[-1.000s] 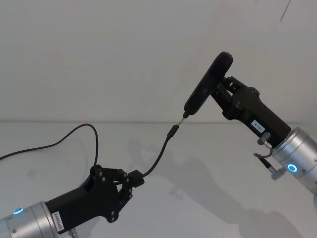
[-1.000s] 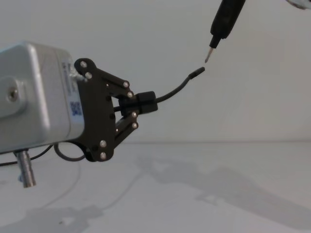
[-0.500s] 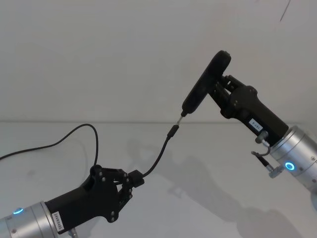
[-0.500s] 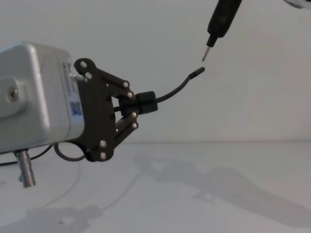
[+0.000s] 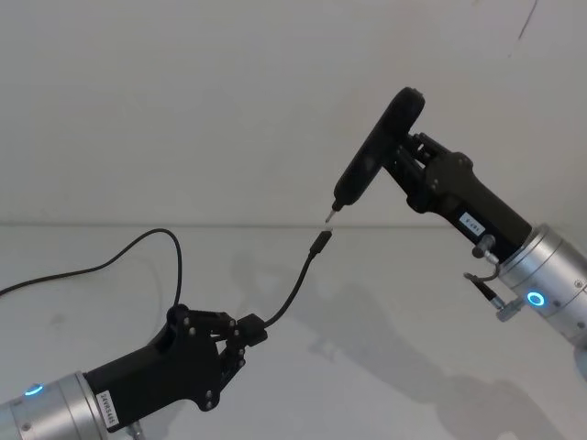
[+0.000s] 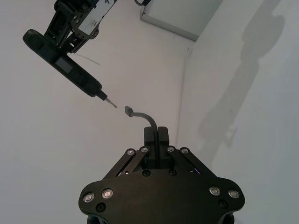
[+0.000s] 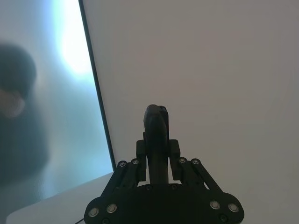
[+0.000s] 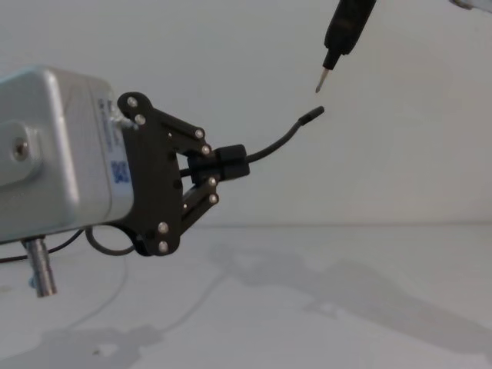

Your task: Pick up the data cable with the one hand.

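Note:
The data cable [image 5: 295, 284] is a thin black cord that rises off the table, and its small plug [image 5: 320, 243] hangs in the air. My left gripper [image 5: 249, 332], low at the front left, is shut on the cord a short way below the plug. From the side the cable [image 8: 277, 141] arcs up out of the left gripper [image 8: 231, 163] to the plug [image 8: 311, 114]. My right gripper [image 5: 404, 158], raised at the right, is shut on a slim black pen-like tool [image 5: 374, 156]. The tool's metal tip [image 8: 320, 81] hovers just above the plug, not touching.
The rest of the cord [image 5: 92, 266] loops back over the white table [image 5: 385, 385] and runs off the left edge. A plain white wall stands behind. The right arm's silver body [image 5: 550, 293] shows at the right edge.
The right gripper has lifted the pen-like tool slightly up and away, widening the gap between its tip and the plug. The left gripper and cable have stayed still.

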